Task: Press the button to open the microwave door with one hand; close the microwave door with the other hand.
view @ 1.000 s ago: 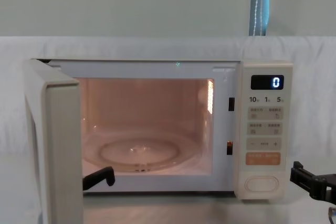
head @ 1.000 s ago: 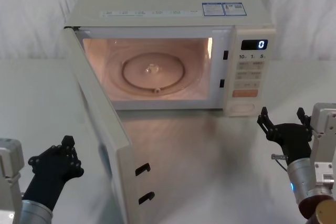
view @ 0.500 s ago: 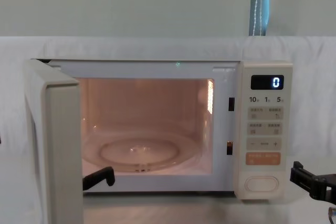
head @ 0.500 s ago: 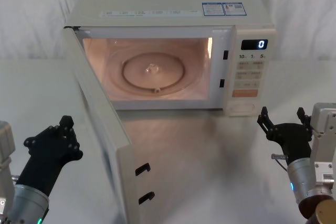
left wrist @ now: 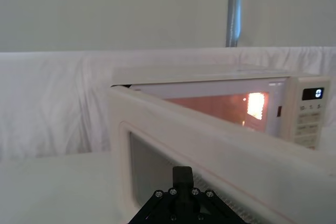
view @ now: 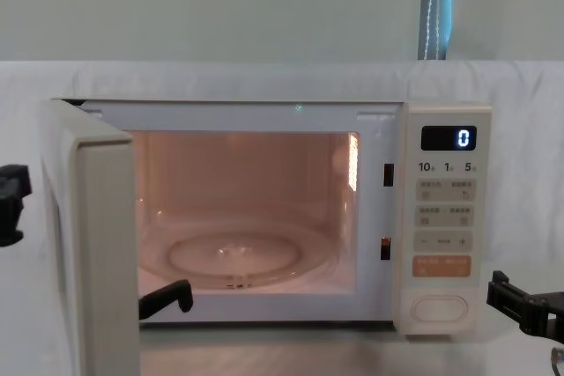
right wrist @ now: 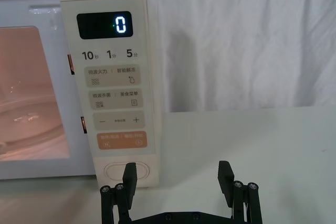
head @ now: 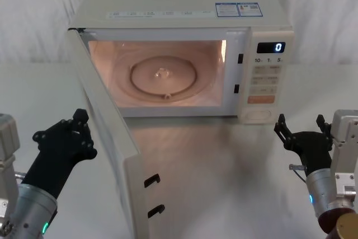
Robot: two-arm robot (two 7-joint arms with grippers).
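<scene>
Cream microwave door (head: 106,138) stands swung wide, its lit cavity exposed. Left gripper (head: 70,132), raised on an angled forearm, sits just beside the door's outer face, fingers pressed together. Right gripper (head: 300,129) hovers low with fingers spread, near the button (right wrist: 127,170) at the control panel's (right wrist: 113,87) base.

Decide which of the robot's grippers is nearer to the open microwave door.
Left. The left gripper is close beside the outer face of the microwave door, on its left. The right gripper, fingers open, sits across the table in front of the button.
</scene>
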